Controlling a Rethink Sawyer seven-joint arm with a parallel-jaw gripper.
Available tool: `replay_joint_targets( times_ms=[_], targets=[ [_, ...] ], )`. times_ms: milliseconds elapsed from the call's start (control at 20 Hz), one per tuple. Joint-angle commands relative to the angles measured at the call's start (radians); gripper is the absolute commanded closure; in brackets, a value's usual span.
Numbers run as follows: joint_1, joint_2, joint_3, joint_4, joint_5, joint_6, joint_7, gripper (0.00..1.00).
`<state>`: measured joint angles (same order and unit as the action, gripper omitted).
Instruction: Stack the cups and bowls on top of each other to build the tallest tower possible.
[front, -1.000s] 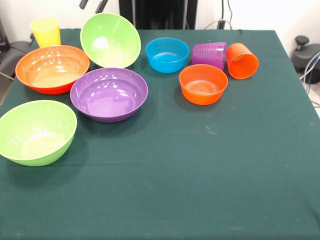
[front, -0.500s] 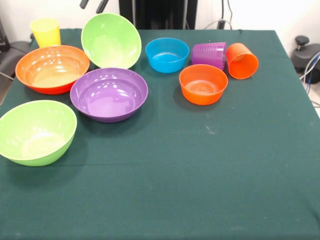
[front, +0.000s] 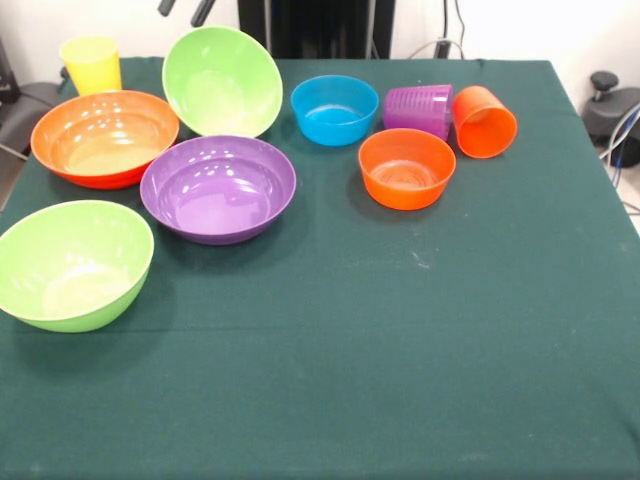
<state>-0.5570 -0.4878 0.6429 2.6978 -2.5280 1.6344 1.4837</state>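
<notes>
The tilted lime green bowl (front: 221, 82) near the table's far left corner sits right below the gripper (front: 185, 10), so that's the piece the next move probably turns on. It leans with its mouth facing toward the near side, rim propped against the purple bowl (front: 218, 189).

Only two dark fingertips poke in at the top edge, with a gap between them, so the gripper looks parted and holds nothing.

Everything's glossy smooth plastic on the green cloth table (front: 400, 350): orange bowl (front: 104, 138) and yellow cup (front: 91, 64) by the left edge, second lime green bowl (front: 72, 264) nearer. The ribbed purple cup (front: 418, 108) and orange cup (front: 485, 122) lie on their sides toward the far right, beside the small blue bowl (front: 334, 109) and small orange bowl (front: 406, 168). Nothing stacked yet.
</notes>
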Motion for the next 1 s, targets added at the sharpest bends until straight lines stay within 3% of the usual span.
replay_joint_targets(
  times_ms=[50, 550, 1000],
  targets=[
    [0.040, 0.126, 0.029, 0.166, 0.154, -0.401, 0.142, 0.00],
    [0.071, 0.103, 0.041, 0.190, 0.188, -0.339, 0.167, 0.00],
    [0.056, 0.153, 0.028, 0.146, 0.167, -0.358, 0.122, 0.00]
  ],
)
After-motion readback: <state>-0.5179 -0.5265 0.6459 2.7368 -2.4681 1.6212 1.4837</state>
